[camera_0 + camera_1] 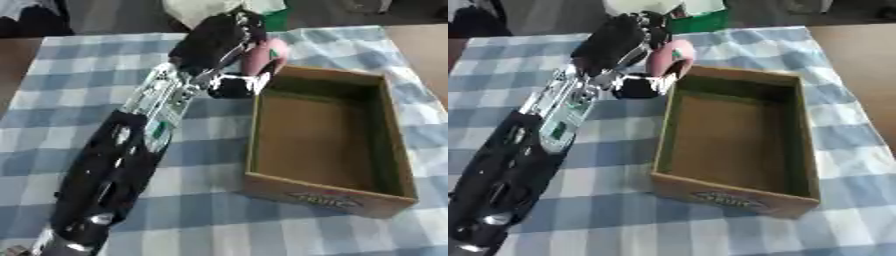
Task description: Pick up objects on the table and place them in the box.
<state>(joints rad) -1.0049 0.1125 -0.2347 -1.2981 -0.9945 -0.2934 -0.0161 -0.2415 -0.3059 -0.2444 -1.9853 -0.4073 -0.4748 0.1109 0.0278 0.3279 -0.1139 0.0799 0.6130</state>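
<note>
My left arm reaches up the table from the lower left. Its hand (229,37) is curled around a pink object (265,56), held just beyond the far left corner of the brown cardboard box (328,197). The pink object (670,56) leans over that corner's rim. Inside, the box shows only its bare brown floor. My right hand is in neither view.
A blue and white checked cloth (79,115) covers the table. Something green (702,21) and something white (636,6) lie at the far edge behind the hand. Bare brown tabletop (859,55) shows at the right.
</note>
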